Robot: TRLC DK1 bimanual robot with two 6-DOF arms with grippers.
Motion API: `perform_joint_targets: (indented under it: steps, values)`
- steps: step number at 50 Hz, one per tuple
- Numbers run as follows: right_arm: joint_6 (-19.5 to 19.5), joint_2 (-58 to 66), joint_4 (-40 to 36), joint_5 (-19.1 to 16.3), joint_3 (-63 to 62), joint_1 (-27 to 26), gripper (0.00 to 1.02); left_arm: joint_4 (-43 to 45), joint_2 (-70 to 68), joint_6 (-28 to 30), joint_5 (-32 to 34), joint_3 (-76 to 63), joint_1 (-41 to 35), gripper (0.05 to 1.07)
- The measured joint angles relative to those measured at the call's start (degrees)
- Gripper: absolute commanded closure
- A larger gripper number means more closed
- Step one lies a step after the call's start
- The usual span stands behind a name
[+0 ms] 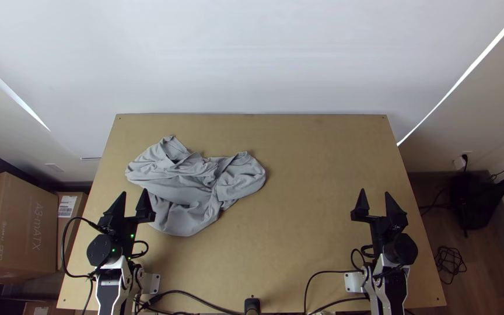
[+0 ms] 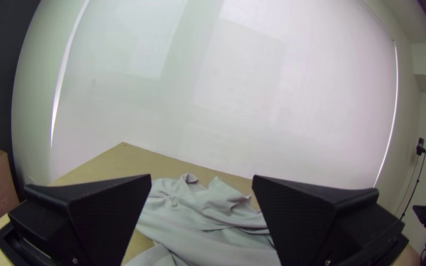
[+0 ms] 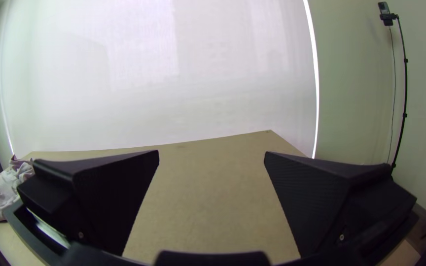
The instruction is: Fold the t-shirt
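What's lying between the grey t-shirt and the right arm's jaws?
Just bare wooden tabletop: in the top view, it stretches from the bunched t-shirt across to the right arm's jaws, which stand open.

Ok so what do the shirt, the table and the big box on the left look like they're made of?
The shirt: soft matte grey fabric, perhaps cotton jersey, going by its limp, rounded folds. The table: plain tan, dull and grainless, so probably a fibreboard-type wood panel. The big box: most likely cardboard, from its dull brown faces and printed side.
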Motion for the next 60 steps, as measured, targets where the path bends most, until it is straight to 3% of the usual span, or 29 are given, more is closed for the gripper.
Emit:
perform_joint_targets:
  steps: [39,51,60]
  values:
    - [0.0,0.0,0.0,0.0,0.0,2.3,0.04,0.0,0.5,0.0,0.0,0.0,-1.6,0.09]
    - [0.1,0.0,-0.4,0.0,1.8,2.8,0.04,-0.3,0.0,1.6,0.0,0.1,1.2,0.09]
    - [0.3,0.4,5.5,-0.2,5.9,6.1,0.03,-2.4,0.4,4.1,0.0,1.8,2.8,0.09]
